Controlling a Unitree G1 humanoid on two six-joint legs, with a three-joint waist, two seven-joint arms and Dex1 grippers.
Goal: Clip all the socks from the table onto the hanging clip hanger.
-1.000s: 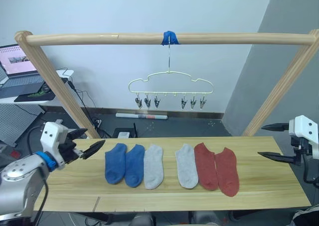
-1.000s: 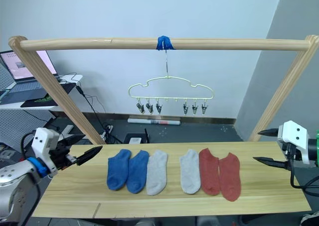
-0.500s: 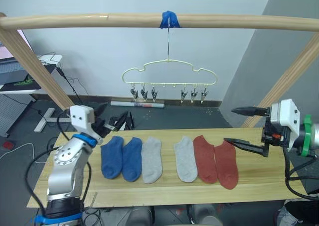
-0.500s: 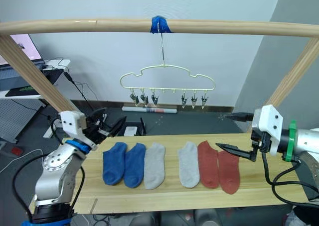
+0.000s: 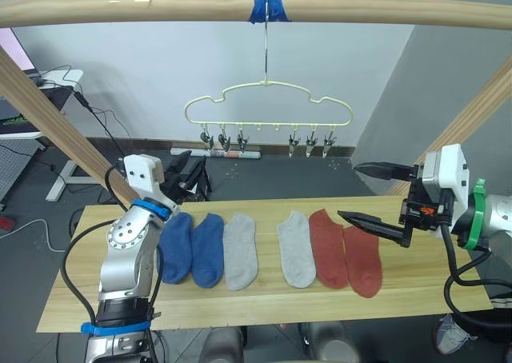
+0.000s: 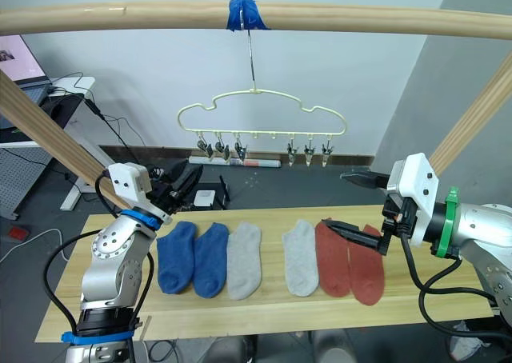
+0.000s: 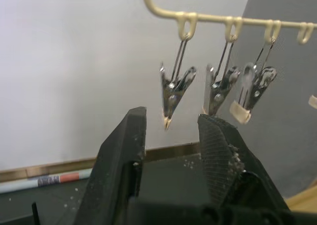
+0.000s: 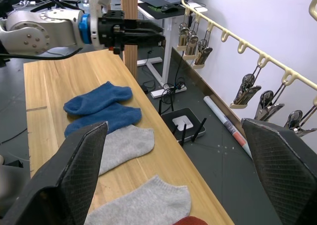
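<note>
Six socks (image 5: 272, 247) are laid lengthwise across the worktop (image 5: 72, 291); the red pair is nearest the wide-open right pincer (image 5: 368, 195), while the empty left pincer (image 5: 192, 179), slightly parted, is raised beyond the blue pair.

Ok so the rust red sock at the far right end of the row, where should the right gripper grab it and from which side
Judging by how it lies, the cuff end of the outer rust red sock is the best grip: it lies flat on the table, cuff toward the far edge, its right side free. The open right gripper hovers well above and could come down from above and the right, pinching the cuff edge clear of the neighbouring red sock.
</note>
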